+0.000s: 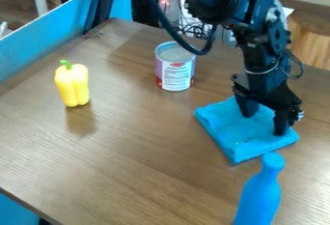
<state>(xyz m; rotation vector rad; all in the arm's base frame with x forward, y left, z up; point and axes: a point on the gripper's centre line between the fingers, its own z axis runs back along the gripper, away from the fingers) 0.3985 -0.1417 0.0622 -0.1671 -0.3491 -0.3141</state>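
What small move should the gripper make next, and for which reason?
I would probably lower the gripper gently toward the folded blue cloth. Its fingers stand apart, both tips are over the cloth in the view, and no other thing is between them. Whether the tips already touch the cloth I cannot tell, so slow lowering seems wise.

Wide passage is offered on the worktop (142, 166) between the yellow pepper (72, 88) and the blue cloth (240, 141), with a narrower lane left between the can (174, 69) and the cloth. Low travel from the end effector (264, 124) toward the near edge is obstructed by the blue bottle (260, 197), and overhead approach to the can is hindered by the looped cable (205, 50) at its rim.
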